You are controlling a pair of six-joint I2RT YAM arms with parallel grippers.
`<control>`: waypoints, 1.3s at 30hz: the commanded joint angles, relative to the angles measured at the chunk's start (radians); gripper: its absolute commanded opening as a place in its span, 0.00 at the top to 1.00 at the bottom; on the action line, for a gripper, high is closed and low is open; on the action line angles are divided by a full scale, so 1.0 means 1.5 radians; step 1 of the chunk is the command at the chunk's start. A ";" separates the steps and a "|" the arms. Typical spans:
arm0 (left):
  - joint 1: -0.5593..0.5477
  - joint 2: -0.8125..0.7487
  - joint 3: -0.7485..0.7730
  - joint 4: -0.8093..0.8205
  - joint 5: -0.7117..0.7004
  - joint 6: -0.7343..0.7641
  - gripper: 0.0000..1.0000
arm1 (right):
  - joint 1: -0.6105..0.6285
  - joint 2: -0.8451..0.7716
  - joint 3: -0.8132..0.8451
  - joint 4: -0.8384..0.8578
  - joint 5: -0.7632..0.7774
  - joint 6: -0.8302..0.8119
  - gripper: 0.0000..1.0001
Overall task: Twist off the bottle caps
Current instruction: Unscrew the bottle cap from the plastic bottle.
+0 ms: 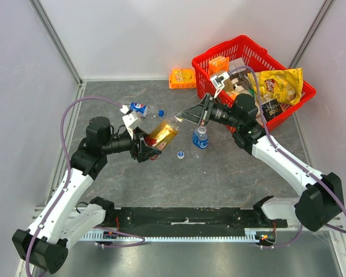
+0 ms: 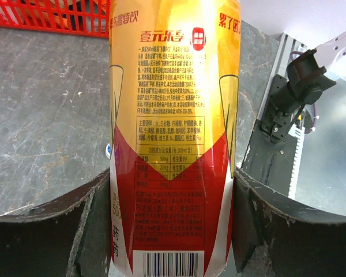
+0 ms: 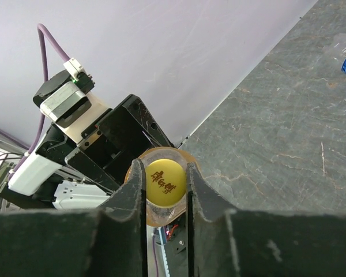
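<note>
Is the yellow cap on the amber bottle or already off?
On. The right wrist view shows the yellow cap seated on the neck of the amber bottle, with the right gripper shut on it.

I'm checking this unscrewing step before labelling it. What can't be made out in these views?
Top view: round yellow plastic screw cap hidden by the right gripper's fingers.
Left wrist view: amber plastic bottle's neck cut off by the top edge, base by the bottom edge.
Right wrist view: threads hidden behind cap and fingers; looseness unclear.
Top view: small whitish-blue cap too small to show which side is up.
</note>
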 commanded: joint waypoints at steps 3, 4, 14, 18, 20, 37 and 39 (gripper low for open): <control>0.001 -0.016 0.000 0.031 -0.018 0.013 0.41 | 0.004 -0.014 -0.008 0.047 -0.022 0.044 0.62; 0.001 -0.018 0.000 0.031 -0.019 0.014 0.41 | 0.004 -0.014 -0.008 0.050 -0.023 0.048 0.61; 0.001 -0.015 0.000 0.030 -0.022 0.013 0.41 | 0.003 -0.012 -0.020 0.098 -0.039 0.081 0.55; 0.001 -0.015 -0.001 0.029 -0.023 0.014 0.41 | 0.004 -0.015 -0.023 0.112 -0.044 0.087 0.55; 0.001 -0.013 0.000 0.029 -0.023 0.013 0.41 | 0.004 -0.016 -0.024 0.117 -0.046 0.090 0.57; 0.001 -0.005 0.001 0.030 -0.023 0.010 0.41 | 0.005 -0.015 -0.030 0.115 -0.054 0.068 0.95; 0.001 -0.005 0.001 0.036 -0.022 -0.010 0.41 | 0.005 -0.017 -0.031 0.115 -0.058 0.060 1.00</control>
